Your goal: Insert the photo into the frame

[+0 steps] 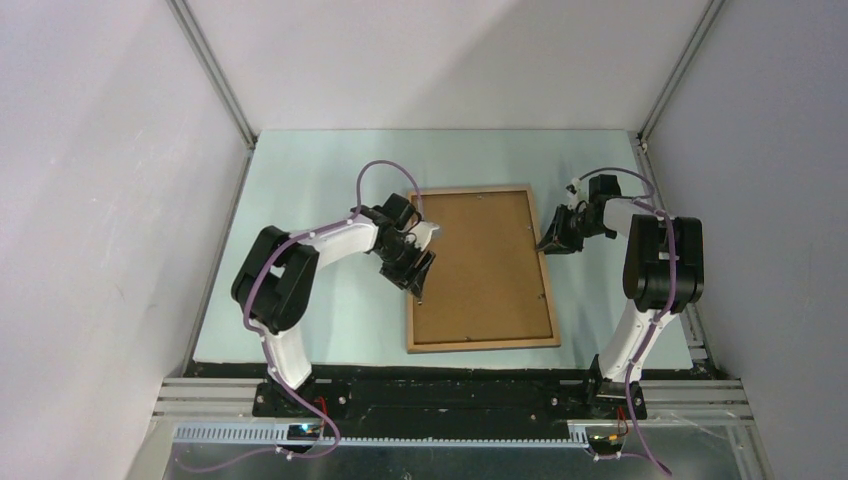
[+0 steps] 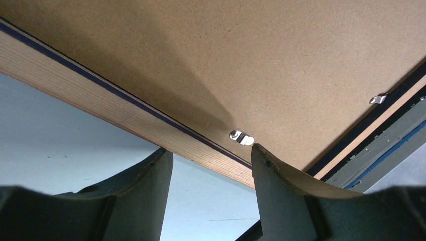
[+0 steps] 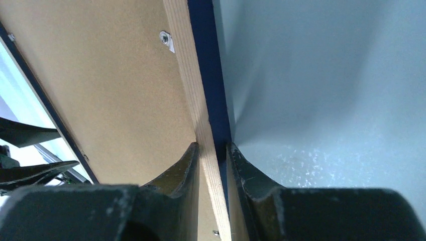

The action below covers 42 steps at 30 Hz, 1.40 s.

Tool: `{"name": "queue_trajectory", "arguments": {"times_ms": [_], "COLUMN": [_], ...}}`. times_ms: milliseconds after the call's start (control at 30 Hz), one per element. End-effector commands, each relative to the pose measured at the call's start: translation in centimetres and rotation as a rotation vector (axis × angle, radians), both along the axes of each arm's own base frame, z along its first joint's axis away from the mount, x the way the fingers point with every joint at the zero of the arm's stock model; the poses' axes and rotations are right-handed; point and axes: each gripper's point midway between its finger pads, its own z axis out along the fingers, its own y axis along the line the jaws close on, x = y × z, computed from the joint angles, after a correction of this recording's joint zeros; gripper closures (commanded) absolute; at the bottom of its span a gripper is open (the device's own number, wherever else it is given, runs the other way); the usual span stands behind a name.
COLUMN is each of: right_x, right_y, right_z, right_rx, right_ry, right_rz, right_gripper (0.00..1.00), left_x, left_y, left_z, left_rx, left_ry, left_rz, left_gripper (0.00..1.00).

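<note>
The frame (image 1: 483, 346) lies flat on the table (image 1: 310, 190) at the centre of the top view, with the backing board (image 1: 480, 265) inside its rails. The left gripper (image 1: 418, 275) is at its left rail. The right gripper (image 1: 555, 240) straddles its right rail.

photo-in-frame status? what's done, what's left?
Done: backing board sits inside the frame, face down; photo not visible, possibly underneath. In hand: right tool shut on the right rail; left tool open, straddling the left rail by a metal clip. Left: probably securing the clips; their state is unclear.
</note>
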Motion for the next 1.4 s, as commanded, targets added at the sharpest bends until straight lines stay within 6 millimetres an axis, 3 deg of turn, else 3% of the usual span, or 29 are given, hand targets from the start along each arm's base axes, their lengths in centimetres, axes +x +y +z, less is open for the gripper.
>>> {"name": "queue_trajectory", "arguments": {"times_ms": [0, 200, 633, 1367], "right_x": [2.1, 3.3, 2.9, 2.7], "right_y": [0.9, 0.6, 1.4, 1.7], "right_z": [1.8, 2.3, 1.9, 0.9], "right_rx": [0.103, 0.101, 0.102, 0.095], "right_ry": [-0.054, -0.096, -0.102, -0.100], "right_rz": [-0.083, -0.141, -0.120, -0.077], "right_gripper": [1.00, 1.00, 1.00, 1.00], "left_x": [1.1, 1.5, 0.7, 1.1], "left_y": [-0.8, -0.7, -1.8, -2.3], "left_z": [0.4, 0.2, -0.5, -1.5], "left_rx": [0.006, 0.024, 0.052, 0.128], "left_ry": [-0.052, -0.063, -0.044, -0.077], "left_rz": [-0.019, -0.011, 0.008, 0.047], "left_gripper": [0.37, 0.37, 0.37, 0.38]}}
